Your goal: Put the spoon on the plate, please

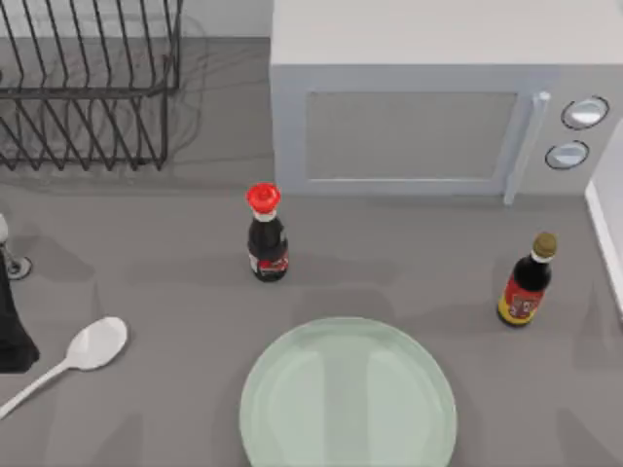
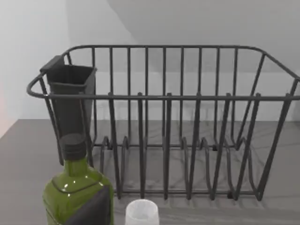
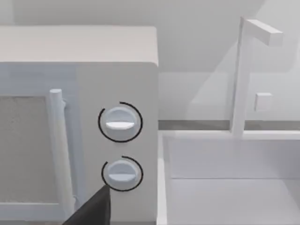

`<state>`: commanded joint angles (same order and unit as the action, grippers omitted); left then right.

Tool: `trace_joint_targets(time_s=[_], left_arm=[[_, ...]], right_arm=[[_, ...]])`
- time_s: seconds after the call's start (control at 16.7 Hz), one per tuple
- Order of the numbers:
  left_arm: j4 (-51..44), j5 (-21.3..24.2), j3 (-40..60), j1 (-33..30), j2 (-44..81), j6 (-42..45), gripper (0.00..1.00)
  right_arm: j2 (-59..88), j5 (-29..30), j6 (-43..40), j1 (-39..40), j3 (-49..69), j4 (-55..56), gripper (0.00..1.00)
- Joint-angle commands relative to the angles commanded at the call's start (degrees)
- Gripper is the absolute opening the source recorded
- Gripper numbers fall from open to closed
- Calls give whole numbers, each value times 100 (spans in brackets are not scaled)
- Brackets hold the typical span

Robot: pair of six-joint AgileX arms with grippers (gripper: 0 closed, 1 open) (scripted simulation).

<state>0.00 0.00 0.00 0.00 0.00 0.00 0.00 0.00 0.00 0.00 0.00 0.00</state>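
The white spoon lies flat at the table's left, its oval bowl toward the middle and its thin handle running off the front-left edge. The pale mint-green plate sits at the front centre with nothing on it, well to the right of the spoon. A dark part of my left gripper shows at the left edge, just left of the spoon's bowl and apart from it. A dark corner of it appears in the left wrist view. A dark piece of my right gripper sits in front of the microwave's lower knob.
A black wire dish rack stands at the back left, and a grey microwave at the back right. A red-capped sauce bottle stands behind the plate, a yellow-labelled one to its right. A green bottle is near the rack.
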Motion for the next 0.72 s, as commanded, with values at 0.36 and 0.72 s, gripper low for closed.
trace_joint_targets(time_s=[0.36, 0.72], left_arm=[[-566, -9, 506, 12, 625, 498, 100], [-2508, -5, 2120, 29, 3287, 2095, 100]], right_arm=[[0, 0, 0, 0, 0, 0, 100], [0, 0, 0, 0, 0, 0, 100]])
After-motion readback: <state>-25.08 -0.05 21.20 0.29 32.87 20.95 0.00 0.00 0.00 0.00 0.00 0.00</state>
